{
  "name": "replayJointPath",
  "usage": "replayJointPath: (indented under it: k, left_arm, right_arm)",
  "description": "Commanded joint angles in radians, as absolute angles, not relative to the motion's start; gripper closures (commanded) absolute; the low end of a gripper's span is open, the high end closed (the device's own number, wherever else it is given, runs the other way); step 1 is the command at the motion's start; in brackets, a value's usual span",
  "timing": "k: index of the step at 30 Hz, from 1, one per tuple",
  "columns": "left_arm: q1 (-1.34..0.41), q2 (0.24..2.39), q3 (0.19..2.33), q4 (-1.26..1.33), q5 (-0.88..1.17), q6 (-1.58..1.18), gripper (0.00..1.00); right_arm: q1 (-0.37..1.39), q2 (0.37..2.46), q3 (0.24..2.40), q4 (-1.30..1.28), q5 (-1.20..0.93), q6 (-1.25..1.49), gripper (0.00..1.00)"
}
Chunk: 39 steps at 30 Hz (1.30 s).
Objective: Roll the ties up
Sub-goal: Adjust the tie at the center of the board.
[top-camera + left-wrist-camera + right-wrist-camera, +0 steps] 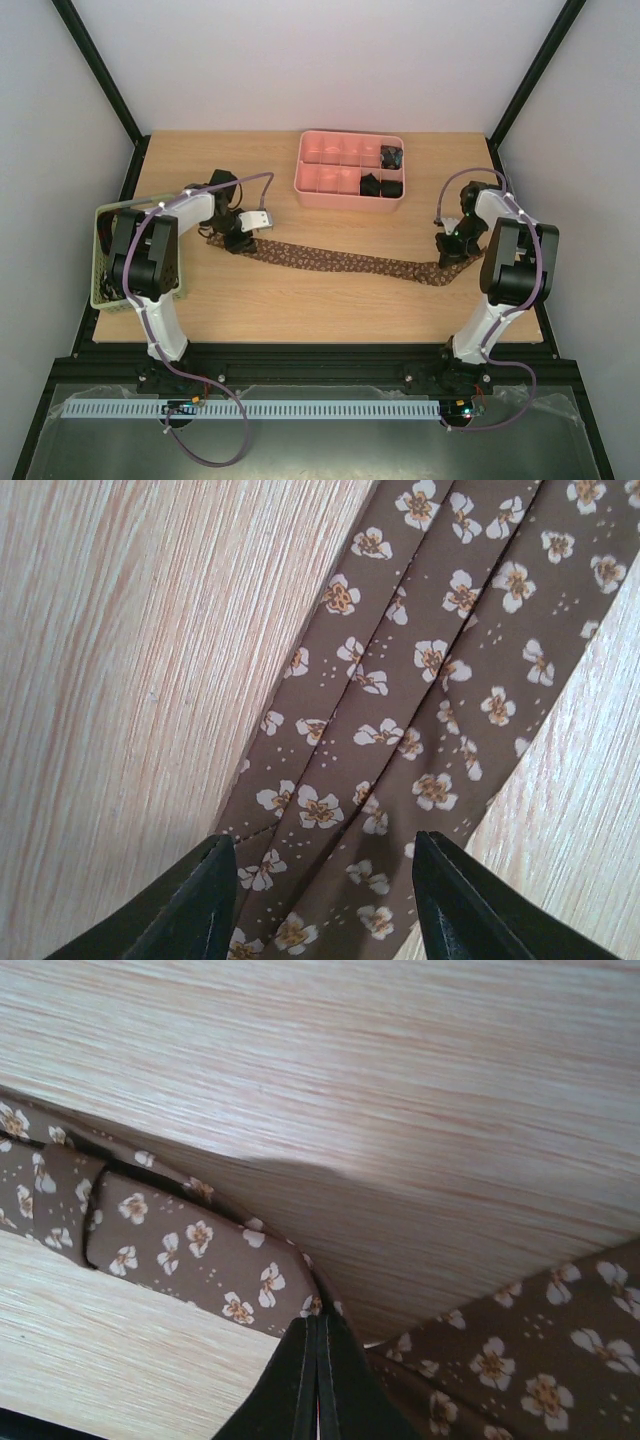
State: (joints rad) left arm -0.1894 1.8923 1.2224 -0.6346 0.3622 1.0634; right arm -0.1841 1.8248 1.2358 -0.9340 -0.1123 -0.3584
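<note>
Pink compartmented tray (330,201), pale green slotted basket (128,303), wooden table (300,312).

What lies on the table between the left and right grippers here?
Only the brown tie, stretched across the table from left gripper to right gripper, seen in the top external view.

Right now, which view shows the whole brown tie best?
Top external: the tie shows at nearly full length. Left wrist shows only a flowered stretch; right wrist, only a folded end.
</note>
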Motion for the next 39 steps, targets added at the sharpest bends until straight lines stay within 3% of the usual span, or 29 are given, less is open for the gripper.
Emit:
replayJointPath:
  k: [1, 12, 17, 21, 24, 31, 33, 36, 39]
  left_arm:
    - [-0.19, 1.866, 1.221, -0.617, 0.394, 1.081, 0.38]
    - [-0.21, 1.923, 1.223, -0.576, 0.359, 1.107, 0.34]
    - [-0.214, 1.97, 1.229, -0.635, 0.304, 1.164, 0.66]
    - [-0.178, 1.932, 1.241, -0.679, 0.377, 1.199, 0.91]
    - [-0.163, 1.899, 1.262, -0.707, 0.437, 1.198, 0.98]
    - [-0.117, 1.94, 1.334, -0.721, 0.466, 1.147, 0.97]
    - [-0.113, 1.954, 1.348, -0.732, 0.462, 1.143, 0.8]
    - [-0.115, 1.937, 1.326, -0.702, 0.479, 1.155, 0.69]
    - [-0.141, 1.927, 1.303, -0.662, 0.474, 1.151, 0.49]
  right_arm:
    - [-0.218, 1.781, 1.267, -1.033, -0.037, -0.411, 0.99]
    - [-0.297, 1.786, 1.405, -1.106, -0.085, -0.446, 0.99]
    - [-0.301, 1.809, 1.397, -1.113, -0.081, -0.45, 0.99]
    - [-0.304, 1.798, 1.373, -1.103, -0.066, -0.46, 0.99]
    - [-0.312, 1.791, 1.373, -1.097, -0.054, -0.471, 0.99]
    - [-0.337, 1.806, 1.359, -1.062, -0.031, -0.483, 0.99]
    - [-0.337, 1.816, 1.366, -1.066, -0.056, -0.475, 0.99]
    - [-0.335, 1.843, 1.387, -1.079, -0.155, -0.45, 0.99]
    - [-0.316, 1.888, 1.42, -1.106, -0.25, -0.421, 0.97]
